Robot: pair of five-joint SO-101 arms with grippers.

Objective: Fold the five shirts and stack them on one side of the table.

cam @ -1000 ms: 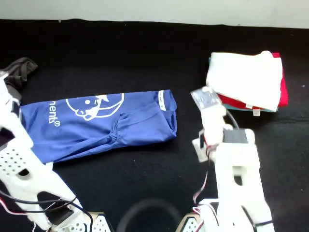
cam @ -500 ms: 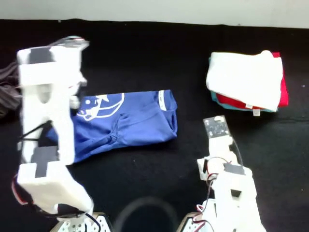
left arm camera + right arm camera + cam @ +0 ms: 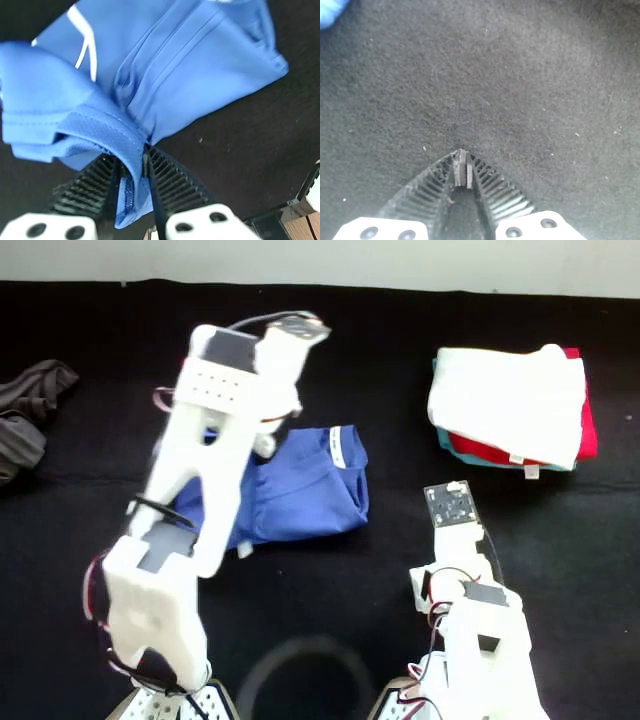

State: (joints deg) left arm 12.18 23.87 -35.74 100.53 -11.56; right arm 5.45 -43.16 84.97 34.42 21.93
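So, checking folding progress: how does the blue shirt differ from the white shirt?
The blue shirt lies rumpled and half folded mid-table; the white shirt sits neatly folded atop the pile. The blue shirt's edge is pinched in the left hand; the white shirt is untouched. Both rest over the black table.

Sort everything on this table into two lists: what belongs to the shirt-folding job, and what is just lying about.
Belongs to the job:
blue shirt, pinched in the left gripper
stack of folded shirts, white on top
crumpled grey garment at the table's edge, likely another shirt
right gripper, shut and empty

Just lying about:
dark loop between the arm bases, perhaps a cable
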